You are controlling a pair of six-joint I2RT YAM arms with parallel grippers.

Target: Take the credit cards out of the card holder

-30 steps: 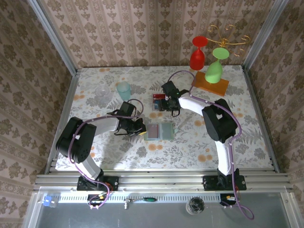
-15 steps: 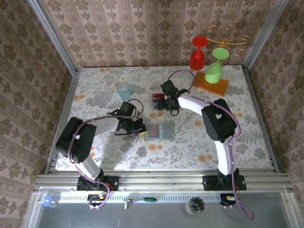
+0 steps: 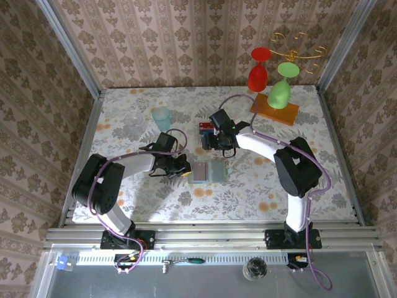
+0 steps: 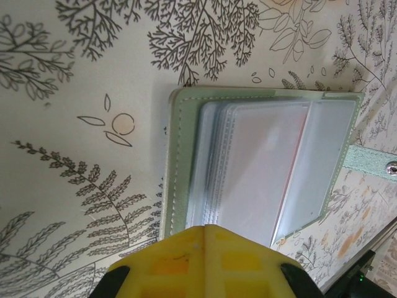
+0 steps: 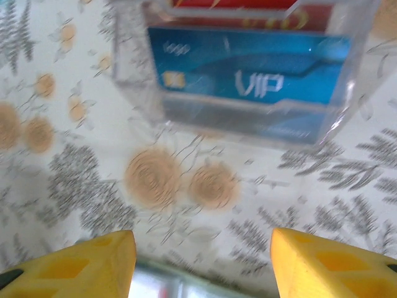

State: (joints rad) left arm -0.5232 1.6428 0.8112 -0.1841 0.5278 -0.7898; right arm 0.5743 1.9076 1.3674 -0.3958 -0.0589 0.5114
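The card holder lies open on the table, grey-green with clear sleeves. My left gripper is shut, its yellow tip at the holder's left edge, with nothing seen between the fingers. A blue credit card marked VIP and a red one lie in a clear plastic box beyond the holder. My right gripper hovers open just on the near side of that box, its gap holding nothing but air above the tablecloth.
A teal cup and a clear glass bowl stand at the back left. Red and green wine glasses hang upside down from a gold rack with an orange base at the back right.
The right arm's elbow has swung right and toward the near edge, and its gripper has drawn back a little from the clear box. The left arm and card holder have not moved.
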